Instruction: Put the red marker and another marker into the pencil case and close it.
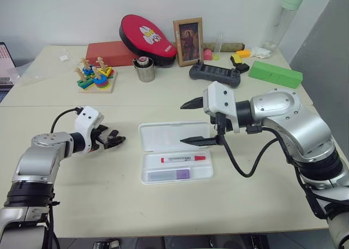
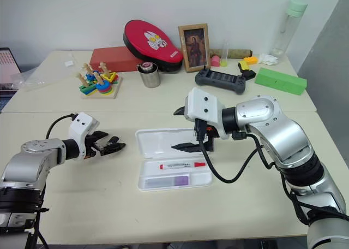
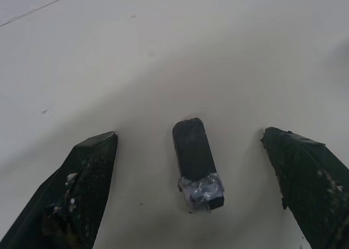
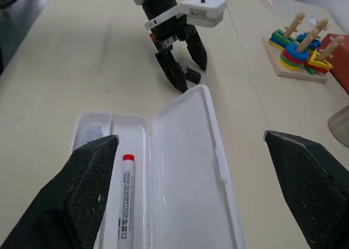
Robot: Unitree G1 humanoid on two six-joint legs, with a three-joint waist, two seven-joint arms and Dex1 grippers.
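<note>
Item: pencil case (image 1: 174, 159), flat white plastic box with rounded corners, lying open at the centre of my counter (image 1: 65, 200), which is smooth, pale beige. Its lid is folded back toward 12 o'clock; the shallow tray sits toward 6.

Contents: red marker (image 1: 184, 159), slim white barrel with a red cap and red tail tip, lying lengthwise in the tray's far compartment. Lilac marker (image 1: 175, 174), short, thick, pale purple with a translucent end, lying in the near compartment.

Left gripper (image 1: 113, 140): two black tapered fingers spread wide, holding nothing, low over the counter at 9 o'clock from the case, apart from it. In my left wrist view a small black block (image 3: 197, 161), rectangular with a crinkled foil-like wrap at one end, lies on the counter between the fingers.

Right gripper (image 1: 195, 122): fingers spread wide, empty, hovering above the case lid, pointing toward 9 o'clock.

Background, 12 o'clock: wooden stacking toy (image 1: 96, 77), metal cup (image 1: 145, 70), framed picture (image 1: 188, 41).
</note>
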